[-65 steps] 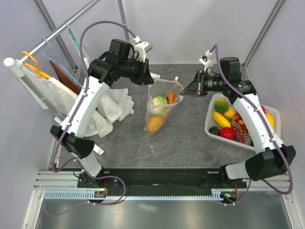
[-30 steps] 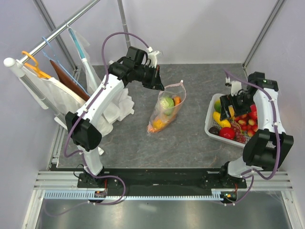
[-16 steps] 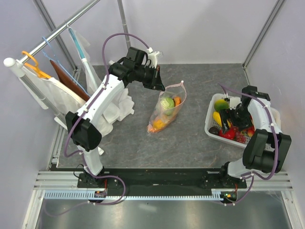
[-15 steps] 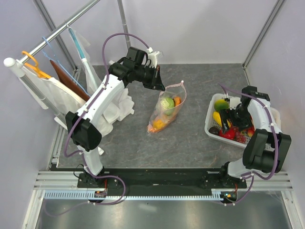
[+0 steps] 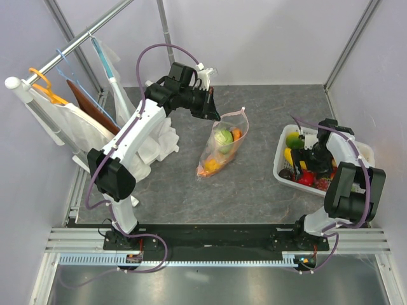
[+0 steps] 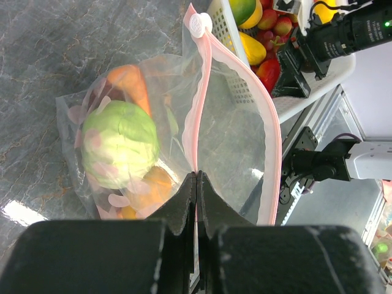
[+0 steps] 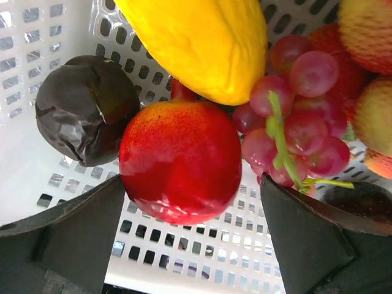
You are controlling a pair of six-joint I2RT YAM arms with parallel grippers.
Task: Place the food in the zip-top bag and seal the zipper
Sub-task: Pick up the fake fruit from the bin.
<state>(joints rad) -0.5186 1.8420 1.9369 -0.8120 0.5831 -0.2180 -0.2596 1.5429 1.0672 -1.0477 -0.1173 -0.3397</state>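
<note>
Left jaws: closed tight on the pink zipper strip (image 6: pixel 199 110) of the bag (image 5: pixel 219 149), at one end of the mouth. They hold that edge up, while the bag's bottom rests on the desk (image 5: pixel 267 108) near its middle. The mouth gapes open, with the white slider (image 6: pixel 199 23) at the far end of the strip.

In the bag: green cabbage (image 6: pixel 119 144), orange carrot piece (image 6: pixel 131 86), and some orange bits lower down.

Right jaws: spread wide, down inside the white basket (image 5: pixel 280 166) and standing either side of a red apple (image 7: pixel 180 162). A dark round piece (image 7: pixel 86 110) touches the apple on one side, grapes (image 7: pixel 294 128) are close on the other, and a long yellow piece (image 7: pixel 196 43) lies just above it.

Risks, as I judge them:
- The closing jaws may pinch the dark piece or the grapes along with the apple, because the neighbours crowd it.
- The apple is round and glossy, so an off-centre squeeze could pop it out.
- Only one lip of the bag is held. The free lip may sag and narrow the mouth, and a dropped piece could hit the rim and roll across the desk.
- A pull on the strip could topple the loaded bag.

Writing: none legible. The bag has only pale pink dots, and I see no brand anywhere.
</note>
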